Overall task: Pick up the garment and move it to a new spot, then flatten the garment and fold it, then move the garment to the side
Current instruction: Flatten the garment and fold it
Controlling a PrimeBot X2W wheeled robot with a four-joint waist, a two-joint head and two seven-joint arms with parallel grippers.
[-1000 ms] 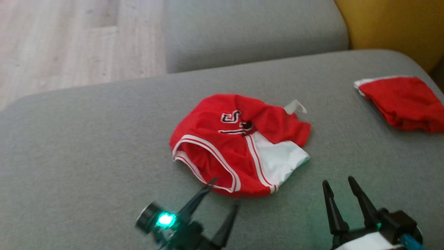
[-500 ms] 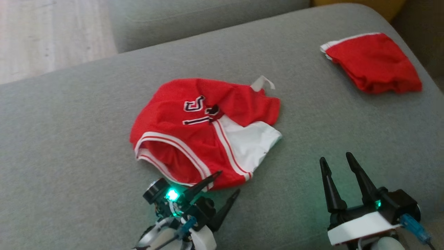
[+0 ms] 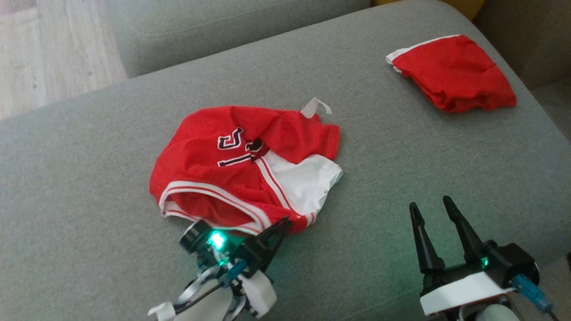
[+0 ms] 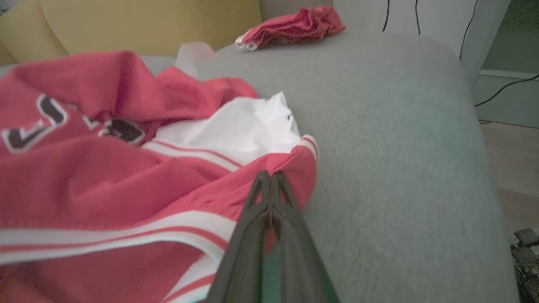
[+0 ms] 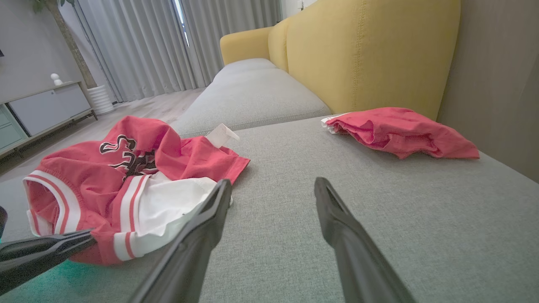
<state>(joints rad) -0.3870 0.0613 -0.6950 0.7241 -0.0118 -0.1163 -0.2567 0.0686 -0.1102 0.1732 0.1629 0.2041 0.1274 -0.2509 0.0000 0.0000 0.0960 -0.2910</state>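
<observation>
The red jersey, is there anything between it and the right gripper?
Nothing visible. Only grey cushion lies between the open right gripper and the red jersey. The left gripper is shut on the jersey's near hem, beside that path, and the other red garment lies far off.

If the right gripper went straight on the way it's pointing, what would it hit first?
Likely the bare grey cushion; the right gripper aims between the crumpled jersey and the folded red garment.
</observation>
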